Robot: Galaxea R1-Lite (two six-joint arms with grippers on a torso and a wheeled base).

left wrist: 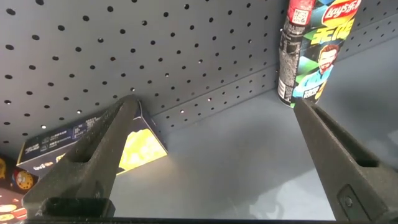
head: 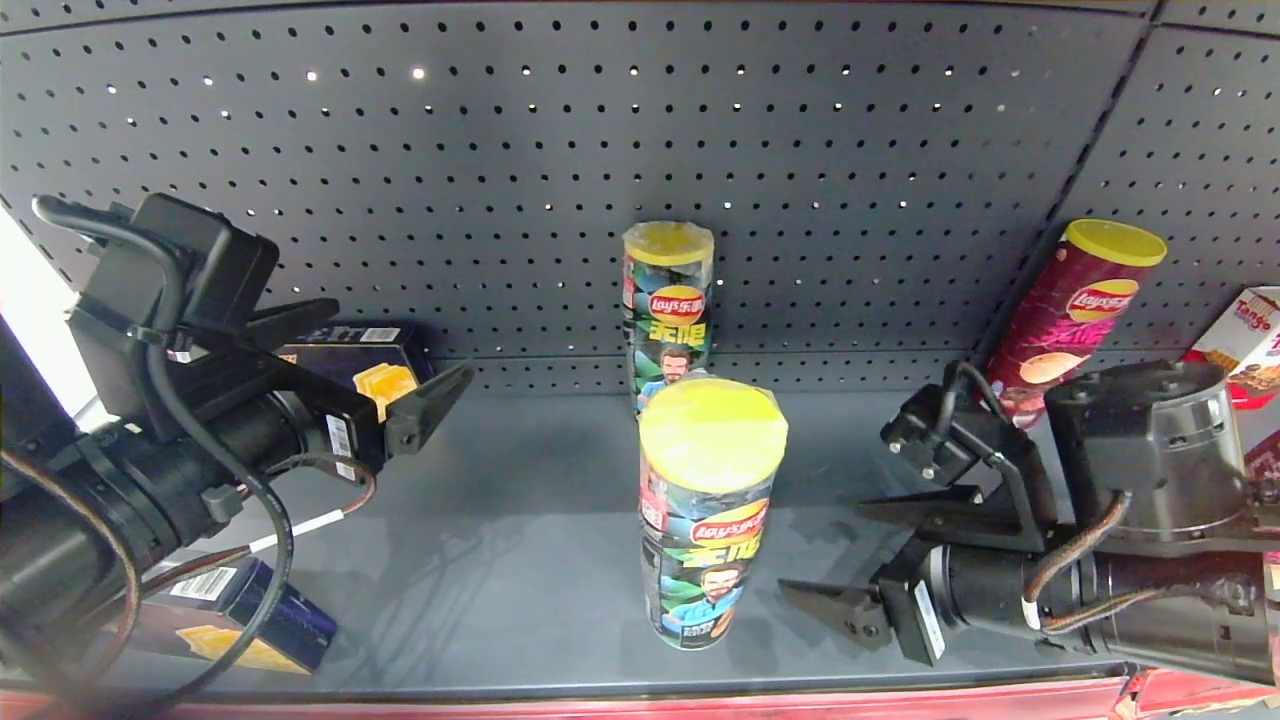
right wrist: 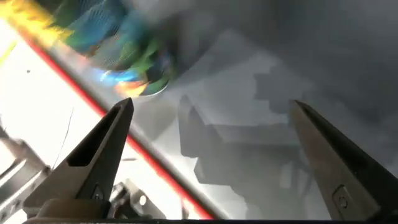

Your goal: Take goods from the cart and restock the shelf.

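Note:
Two green chip cans with yellow lids stand upright mid-shelf, the front can (head: 708, 510) ahead of the back can (head: 668, 310). My right gripper (head: 822, 550) is open just right of the front can and holds nothing. In the right wrist view this gripper (right wrist: 211, 107) hangs over the shelf's front edge, and the can (right wrist: 118, 50) is a blur beyond one finger. My left gripper (head: 375, 360) is open at the shelf's left, empty, in front of a dark box (head: 365, 365). In the left wrist view, the left gripper (left wrist: 214, 104) has the box (left wrist: 56, 140) and back can (left wrist: 311, 56) beyond it.
A maroon chip can (head: 1075, 320) stands upright by the pegboard at the right, beside a red-and-white box (head: 1250, 340). A blue box (head: 240, 620) lies at the shelf's front left under my left arm. Bare shelf floor (head: 500, 520) lies between the left boxes and the cans.

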